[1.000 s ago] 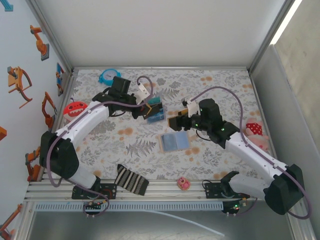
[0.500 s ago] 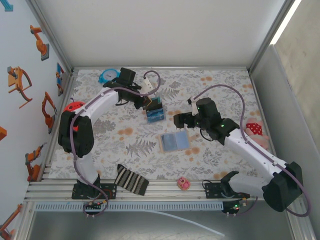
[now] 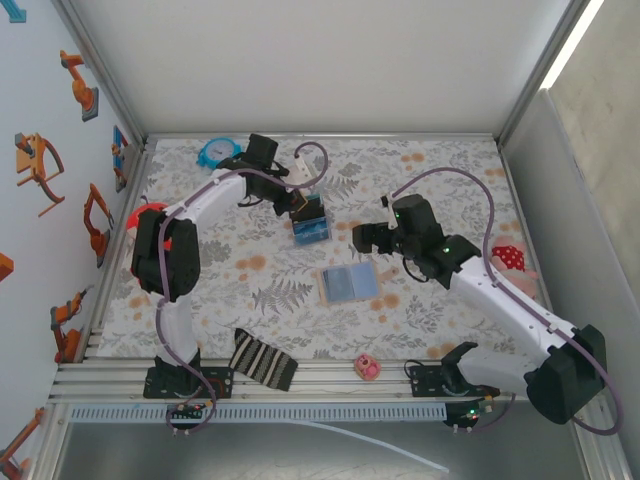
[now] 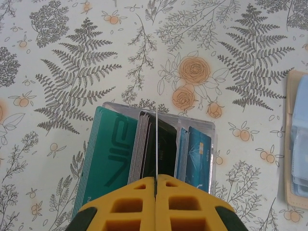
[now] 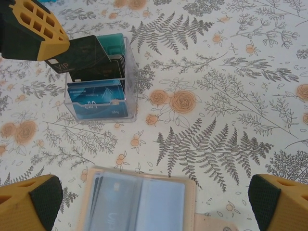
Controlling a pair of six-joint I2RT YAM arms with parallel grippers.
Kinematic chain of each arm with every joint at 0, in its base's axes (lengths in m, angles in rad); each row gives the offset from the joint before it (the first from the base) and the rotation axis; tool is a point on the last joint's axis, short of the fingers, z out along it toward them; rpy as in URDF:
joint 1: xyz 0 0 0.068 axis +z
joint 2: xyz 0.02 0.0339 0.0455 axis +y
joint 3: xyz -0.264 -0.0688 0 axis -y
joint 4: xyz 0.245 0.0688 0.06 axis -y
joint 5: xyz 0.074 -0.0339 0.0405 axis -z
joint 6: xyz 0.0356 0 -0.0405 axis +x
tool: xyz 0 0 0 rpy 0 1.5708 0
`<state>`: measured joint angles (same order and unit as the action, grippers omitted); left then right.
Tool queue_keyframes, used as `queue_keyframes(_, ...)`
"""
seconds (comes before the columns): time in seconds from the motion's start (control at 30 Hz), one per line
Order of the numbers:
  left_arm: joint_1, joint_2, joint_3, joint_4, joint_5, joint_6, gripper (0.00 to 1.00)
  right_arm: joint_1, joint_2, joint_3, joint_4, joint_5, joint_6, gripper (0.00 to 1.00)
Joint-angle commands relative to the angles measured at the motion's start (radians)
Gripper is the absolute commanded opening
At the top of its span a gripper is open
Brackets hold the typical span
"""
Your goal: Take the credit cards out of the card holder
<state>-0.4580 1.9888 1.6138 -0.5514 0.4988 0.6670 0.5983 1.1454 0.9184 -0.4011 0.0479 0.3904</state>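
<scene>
Card holder [image 5: 142,202] lies below the wide-open right gripper [image 5: 154,197]; left gripper [image 4: 156,184] clamps a black card [image 5: 84,58].

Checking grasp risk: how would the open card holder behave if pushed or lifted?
The card holder lies open and flat, so a push would probably slide it, not tip it. Being a two-panel fold, it may flop shut if lifted by one edge. It looks thin, so likely light.
</scene>
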Motion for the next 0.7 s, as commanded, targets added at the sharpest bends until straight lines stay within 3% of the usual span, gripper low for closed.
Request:
queue_keyframes(0.0, 0.005, 0.029, 0.038, -0.034, 0.040, 0.034, 0.00, 0.008, 0.010, 0.028, -0.026, 0.037, 0.021, 0.99)
queue_keyframes(0.67, 0.003, 0.118, 0.107, -0.079, 0.019, 0.071, 0.05, 0.021, 0.066, 0.032, -0.048, 0.060, 0.016, 0.95)
